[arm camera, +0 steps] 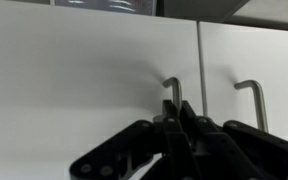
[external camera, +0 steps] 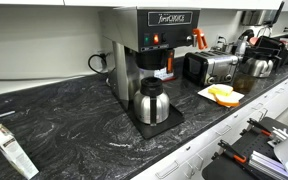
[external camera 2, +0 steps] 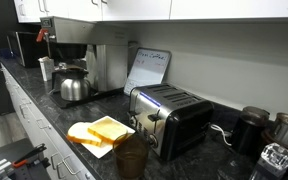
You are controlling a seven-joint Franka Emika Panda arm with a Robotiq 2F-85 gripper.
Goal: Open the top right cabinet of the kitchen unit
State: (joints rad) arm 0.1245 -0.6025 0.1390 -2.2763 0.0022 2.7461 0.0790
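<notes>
Two bar handles on two pale doors (arm camera: 74, 70) of the kitchen unit (external camera: 74, 120) faced the wrist camera: the near handle (arm camera: 172, 92) just ahead of the gripper (arm camera: 179, 128), the far handle (arm camera: 252, 98) to its side. Grasping seemed the step in hand; whether the gripper pinched anything was unclear. Next, likely, an outward pull.

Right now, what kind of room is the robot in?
Probably a kitchen, maybe an office one: a black-and-steel coffee brewer, a shiny steel toaster, and a black, white-veined marbled countertop.
</notes>
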